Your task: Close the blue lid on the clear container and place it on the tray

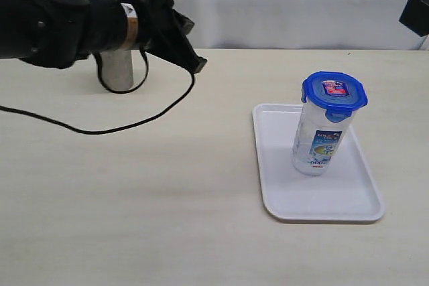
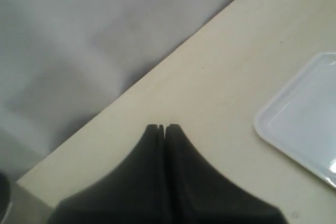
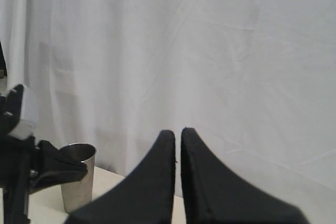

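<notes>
Closure and placement: the blue lid [image 1: 334,90] sits on the mouth of the clear container [image 1: 318,145], which stands upright on the tray [image 1: 281,199], well apart from my left gripper [image 2: 161,128]. Both it and my right gripper [image 3: 177,132] have their fingers closed together, holding nothing. A steel tumbler [image 1: 120,72] stands near the left one; I cannot make out contents in either vessel.

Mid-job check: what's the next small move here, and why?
Probably just draw the left end effector back to rest: the blue lid sits on the clear container, which stands upright on the tray, and the right end effector is likewise shut, empty and away from it.
</notes>
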`<state>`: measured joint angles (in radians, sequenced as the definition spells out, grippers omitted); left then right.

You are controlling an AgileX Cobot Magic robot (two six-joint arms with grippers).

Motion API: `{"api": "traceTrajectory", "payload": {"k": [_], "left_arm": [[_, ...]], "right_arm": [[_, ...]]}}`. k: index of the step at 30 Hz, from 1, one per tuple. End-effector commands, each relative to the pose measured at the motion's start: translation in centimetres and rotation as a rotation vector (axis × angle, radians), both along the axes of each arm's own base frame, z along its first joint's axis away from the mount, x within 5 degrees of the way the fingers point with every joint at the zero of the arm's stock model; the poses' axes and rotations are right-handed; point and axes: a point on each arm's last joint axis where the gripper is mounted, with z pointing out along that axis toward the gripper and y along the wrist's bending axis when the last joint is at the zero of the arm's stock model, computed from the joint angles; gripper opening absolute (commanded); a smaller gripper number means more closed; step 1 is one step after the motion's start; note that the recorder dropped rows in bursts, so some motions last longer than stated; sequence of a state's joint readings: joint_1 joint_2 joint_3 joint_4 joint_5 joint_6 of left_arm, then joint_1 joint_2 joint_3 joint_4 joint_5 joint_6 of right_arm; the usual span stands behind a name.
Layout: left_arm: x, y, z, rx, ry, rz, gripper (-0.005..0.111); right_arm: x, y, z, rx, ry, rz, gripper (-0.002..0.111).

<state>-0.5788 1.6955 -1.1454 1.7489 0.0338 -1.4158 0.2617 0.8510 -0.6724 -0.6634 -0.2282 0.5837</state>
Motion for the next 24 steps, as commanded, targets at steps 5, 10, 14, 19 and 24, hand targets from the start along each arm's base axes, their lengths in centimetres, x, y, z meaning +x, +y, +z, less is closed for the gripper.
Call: {"api": "traceTrajectory", "payload": {"k": [5,10,14,19,24], "left_arm": [[-5.9,5.3,4.4,-0.093,-0.095,0.151,0.0],[-10.4,8.3,7.6,-0.24,-0.162,0.176,0.0],[-14.8,11.1,9.2,-0.396,-0.21,0.192,0.0],[-19.2,12.3,9.5,-0.492,-0.212,0.039,0.0],[-21.7,12.4,10.6,-0.536,-0.231,-0.1,0.0]], "right_arm": [[0.0,-0.1,-0.1,0.002,0.003,-0.002,0.005],[0.0,-0.1,-0.1,0.002,0.003,-0.002,0.005],[0.0,-0.1,-0.1,0.005,0.004,-0.002,0.005],[0.0,-0.1,-0.1,0.005,0.004,-0.002,0.005],[0.0,-0.1,-0.1,0.005,0.004,-0.002,0.005]]}}
